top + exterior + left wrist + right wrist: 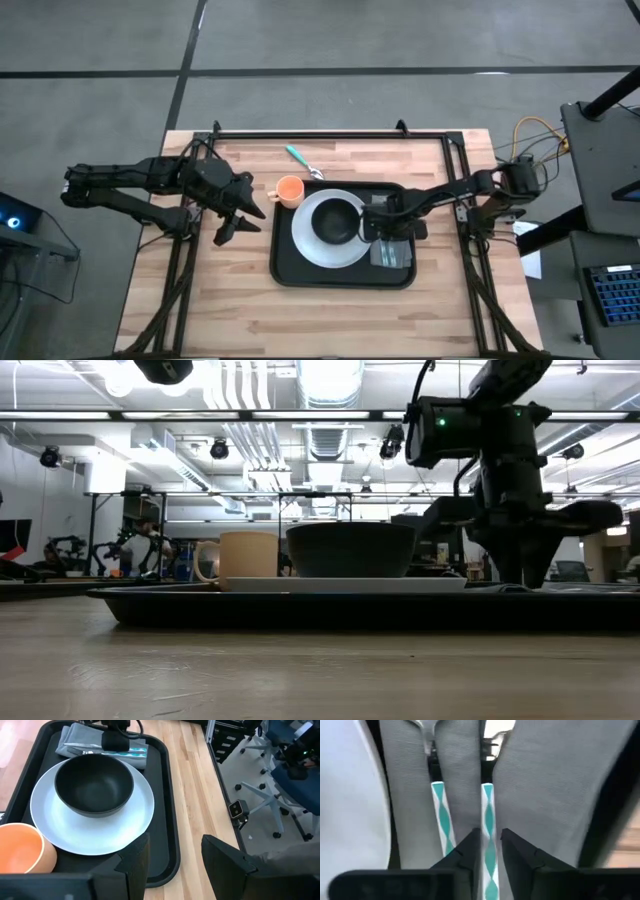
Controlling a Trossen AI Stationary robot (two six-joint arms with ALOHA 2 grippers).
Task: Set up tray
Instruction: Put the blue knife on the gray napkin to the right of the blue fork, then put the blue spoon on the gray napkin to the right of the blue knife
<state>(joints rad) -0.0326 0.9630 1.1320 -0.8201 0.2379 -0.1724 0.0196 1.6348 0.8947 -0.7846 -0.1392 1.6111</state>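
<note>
The black tray (300, 268) lies mid-table and carries a white plate (310, 250) with a black bowl (336, 221) on it. At its right end is a grey folded napkin (395, 255). Two utensils with teal-and-white handles (440, 815) lie side by side on the napkin (540, 785). My right gripper (378, 228) points down over the napkin, slightly open, with its fingers on either side of one handle (488, 820). An orange cup (289, 189) stands at the tray's far left corner. My left gripper (245, 212) is open and empty, left of the tray. My right gripper (490, 842) comes from above, its fingers lying along one teal-and-white handle, which rests flat on the napkin. One finger (467, 852) lies close against the handle and a dark gap shows at the other finger (520, 852). I cannot tell whether it touches.
A teal-handled spoon (303, 162) lies on the bare wood beyond the tray's far edge. A black frame (330, 134) runs around the table's far side and both sides. Office chairs (280, 780) stand on the floor past the table edge.
</note>
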